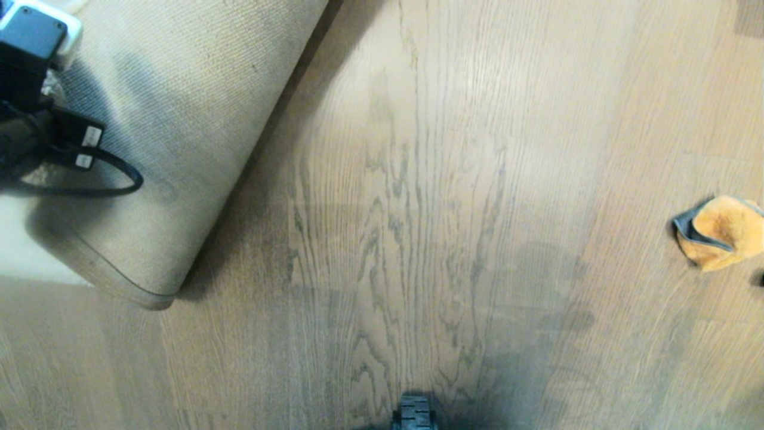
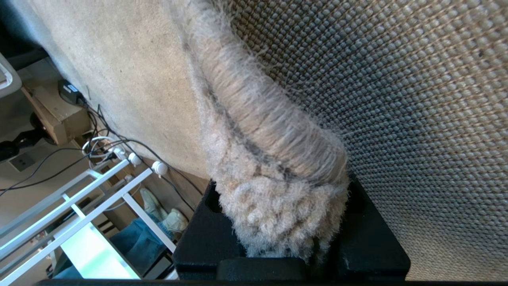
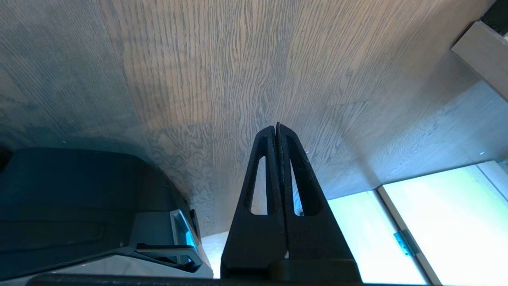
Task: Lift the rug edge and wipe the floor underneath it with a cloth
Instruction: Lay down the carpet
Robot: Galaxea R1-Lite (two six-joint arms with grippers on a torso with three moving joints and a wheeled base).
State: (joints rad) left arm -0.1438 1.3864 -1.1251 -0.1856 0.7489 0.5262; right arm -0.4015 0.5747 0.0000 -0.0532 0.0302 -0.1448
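The rug edge [image 2: 270,159] is lifted, its fluffy pale pile pinched between the black fingers of my left gripper [image 2: 281,210], which is shut on it. In the head view the rug [image 1: 179,119] is turned over at the left, with its woven tan backing and rounded corner [image 1: 149,292] showing; my left arm [image 1: 30,65] is at the far left over it. Bare grey-brown floor [image 1: 418,209] lies beside it. The orange-yellow cloth [image 1: 722,230] with grey trim lies on the floor at the right border. My right gripper [image 3: 276,128] is shut and empty above the floor [image 3: 238,59].
Black cables [image 2: 99,135], a white frame [image 2: 79,190] and a wooden box [image 2: 51,115] sit beyond the rug, where a person's shoes and jeans [image 2: 166,218] also show. My dark base [image 3: 79,198] is near the right gripper, and a black part of it [image 1: 415,412] shows at the near border.
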